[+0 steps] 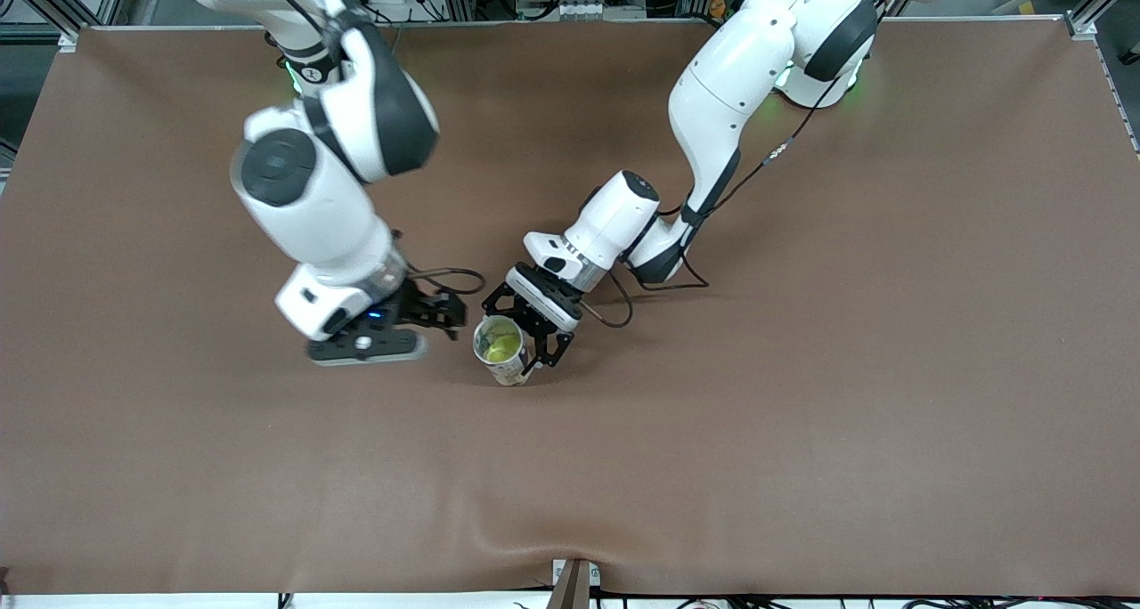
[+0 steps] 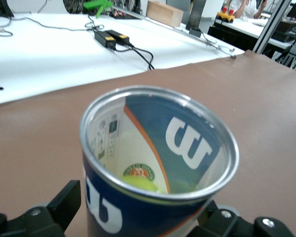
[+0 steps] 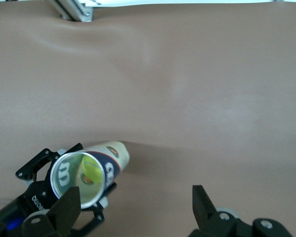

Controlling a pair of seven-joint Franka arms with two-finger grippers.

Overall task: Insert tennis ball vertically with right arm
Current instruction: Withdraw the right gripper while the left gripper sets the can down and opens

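A blue and white tennis ball can (image 1: 500,353) stands with its open mouth up, tilted a little, on the brown table. A yellow-green tennis ball (image 1: 501,348) lies inside it. My left gripper (image 1: 517,331) is open around the can. In the left wrist view the can (image 2: 157,163) fills the middle, with the ball (image 2: 140,183) low inside. My right gripper (image 1: 445,313) is open and empty, high beside the can toward the right arm's end. In the right wrist view the can (image 3: 88,175), the ball (image 3: 92,170) and my right gripper (image 3: 135,207) all show.
The brown table mat (image 1: 802,413) has a crease near its front edge. A metal bracket (image 1: 574,582) sits at the middle of that edge. A black cable (image 1: 450,275) loops above the mat by the right wrist.
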